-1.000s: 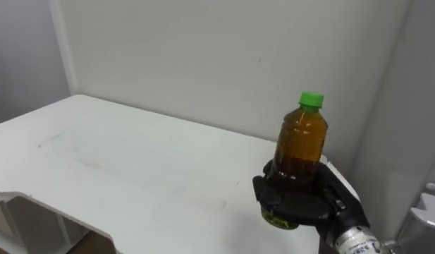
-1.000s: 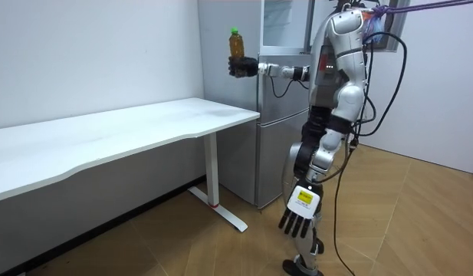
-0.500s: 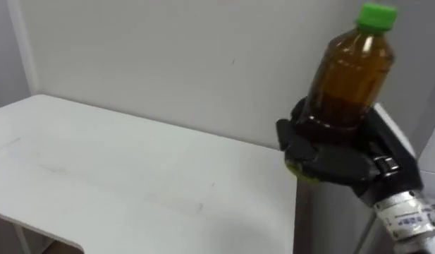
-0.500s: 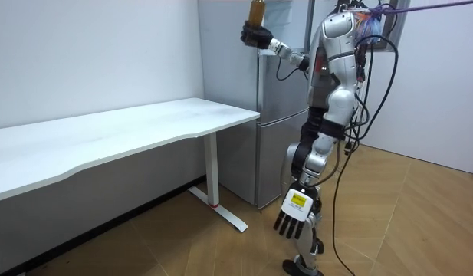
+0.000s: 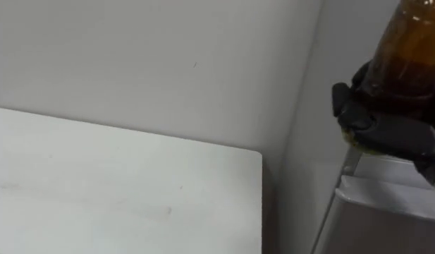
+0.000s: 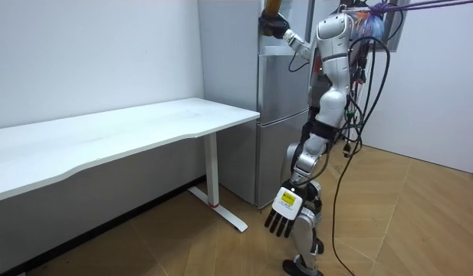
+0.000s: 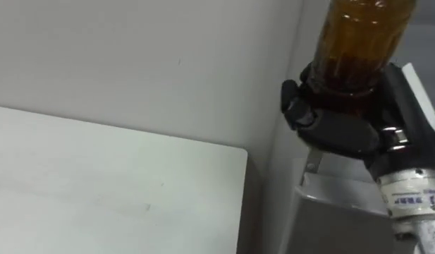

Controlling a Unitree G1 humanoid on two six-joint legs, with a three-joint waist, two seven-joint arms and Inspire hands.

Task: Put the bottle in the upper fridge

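Up by the top part of the fridge (image 6: 276,130), the right hand (image 7: 344,127) holds the bottle (image 7: 362,39) with its fingers wrapped round the bottle's lower half. The bottle stands upright and is full of brown drink. A second ago it was over the far right corner of the bench (image 5: 97,190). Now it has gone up and across, past the bench's right edge, and sits high in front of the grey fridge. In the room view the robot stands close to the fridge with that arm lifted up. The left hand (image 6: 280,221) hangs low by its leg with the fingers straight. So the carrying looks nearly done, because the bottle is at about the right height. It is not put down yet, and I cannot tell if it is inside the top part.
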